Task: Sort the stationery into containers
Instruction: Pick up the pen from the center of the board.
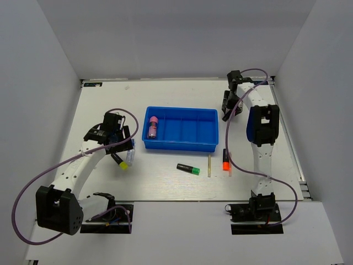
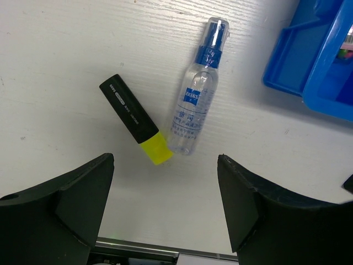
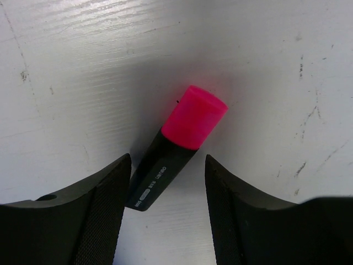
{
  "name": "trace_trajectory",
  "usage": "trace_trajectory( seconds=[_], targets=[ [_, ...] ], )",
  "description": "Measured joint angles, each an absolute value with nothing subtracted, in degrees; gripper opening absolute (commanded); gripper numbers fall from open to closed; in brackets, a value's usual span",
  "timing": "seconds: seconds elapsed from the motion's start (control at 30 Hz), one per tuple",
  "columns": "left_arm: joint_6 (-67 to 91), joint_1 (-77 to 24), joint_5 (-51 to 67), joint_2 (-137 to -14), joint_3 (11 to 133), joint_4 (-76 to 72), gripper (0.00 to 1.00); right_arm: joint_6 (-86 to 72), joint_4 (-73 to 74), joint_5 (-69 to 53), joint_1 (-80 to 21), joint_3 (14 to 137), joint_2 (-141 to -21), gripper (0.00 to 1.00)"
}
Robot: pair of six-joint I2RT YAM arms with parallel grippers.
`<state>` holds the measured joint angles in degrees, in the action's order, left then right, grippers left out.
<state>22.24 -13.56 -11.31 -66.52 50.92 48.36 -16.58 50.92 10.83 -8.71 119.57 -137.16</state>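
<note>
Fingers [image 3: 99, 215] of the right gripper [image 3: 167, 165] stand spread on either side of a pink-capped highlighter [image 3: 179, 141] lying on the white table [image 3: 83, 66], just right of the blue tray [image 1: 181, 144]. The left gripper [image 2: 164, 160] hangs open wider above a yellow-tipped highlighter [image 2: 132, 117] that touches a clear spray bottle [image 2: 194, 110], left of the tray. A pink bottle [image 1: 153, 128] lies in the leftmost compartment. A green highlighter [image 1: 188, 168] and an orange highlighter [image 1: 225, 162] lie near of the tray.
</note>
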Motion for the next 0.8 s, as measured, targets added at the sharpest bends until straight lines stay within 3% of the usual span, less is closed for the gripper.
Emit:
trace_trajectory(
  seconds=[0.13,0.37,0.5,0.7,0.8],
  targets=[
    [22.1,-13.5,-11.1,-66.5,50.6,48.2,0.86,-17.5,50.9,11.6,-9.4,120.0,-138.1,0.59],
    [22.1,-13.5,-11.1,-66.5,50.1,48.0,0.86,-18.3,49.8,11.9,-10.1,119.3,-138.0,0.43],
    [22.1,-13.4,-11.0,-66.5,50.1,48.0,0.86,-18.9,48.8,11.6,-9.9,116.5,-136.5,0.32],
    [22.1,-13.3,-10.9,-66.4,49.9,48.0,0.87,-19.3,47.4,11.0,-9.3,113.3,-134.6,0.03],
    [22.0,-13.3,-10.9,-66.0,49.3,48.0,0.87,-19.3,46.4,10.7,-9.1,111.7,-133.9,0.00]
  ],
)
